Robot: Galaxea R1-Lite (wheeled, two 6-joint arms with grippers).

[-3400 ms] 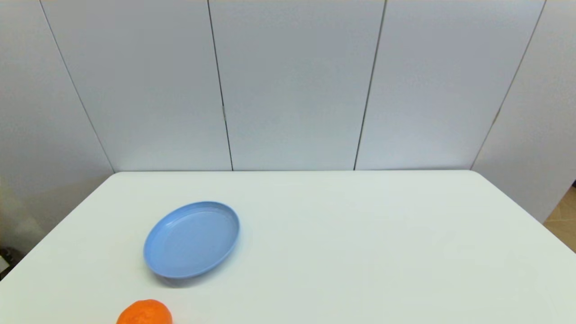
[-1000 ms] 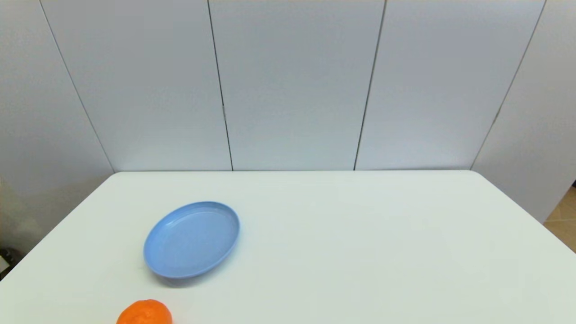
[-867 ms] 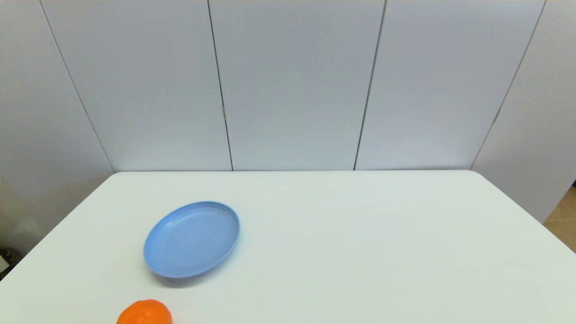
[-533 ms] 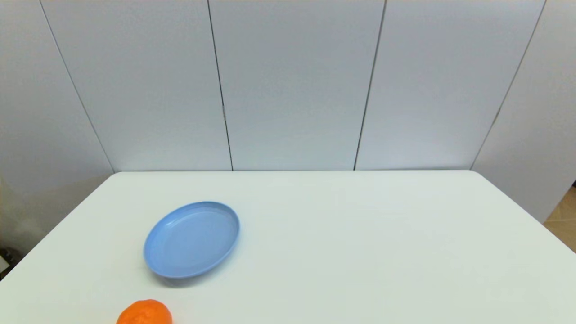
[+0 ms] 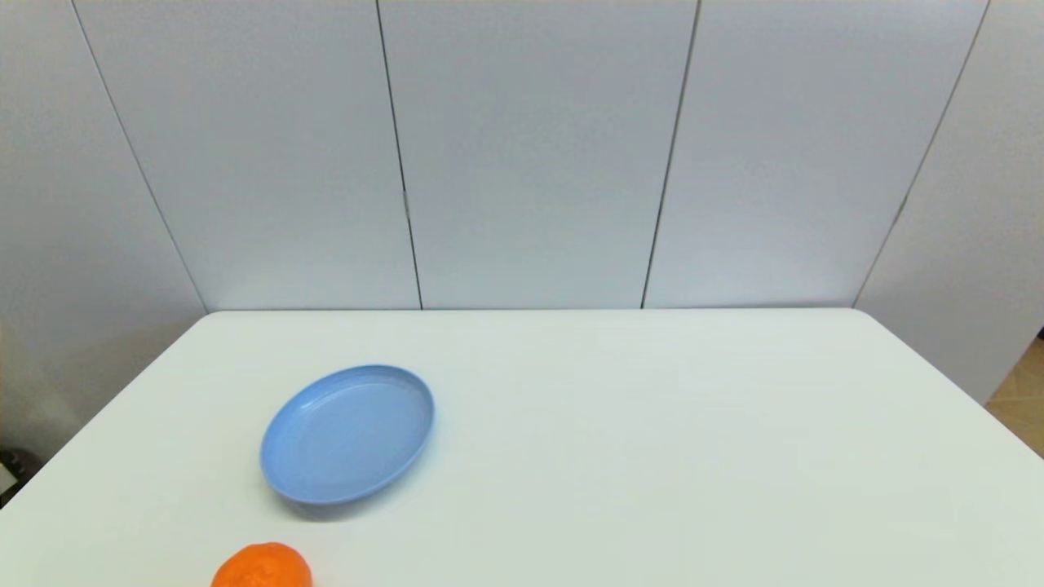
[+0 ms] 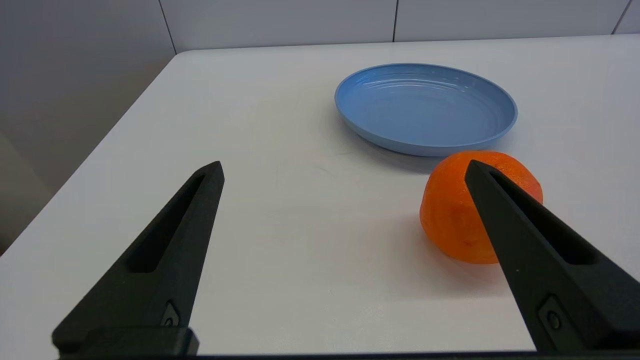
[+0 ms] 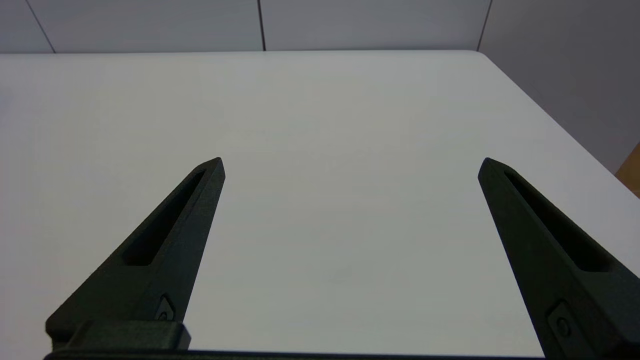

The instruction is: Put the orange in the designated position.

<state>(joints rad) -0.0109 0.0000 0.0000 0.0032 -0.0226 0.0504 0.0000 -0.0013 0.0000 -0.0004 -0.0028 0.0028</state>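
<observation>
The orange (image 5: 263, 566) sits on the white counter (image 5: 652, 440) at the near edge, toward the robot's left, at about 7 o'clock from the blue plate (image 5: 348, 433) and just apart from its rim. The left tool (image 6: 342, 170) hovers low over the counter before the fruit, its fingers spread wide and holding nothing, one finger crossing in front of the orange. The right tool (image 7: 350, 165) is parked over bare counter, fingers likewise wide apart
</observation>
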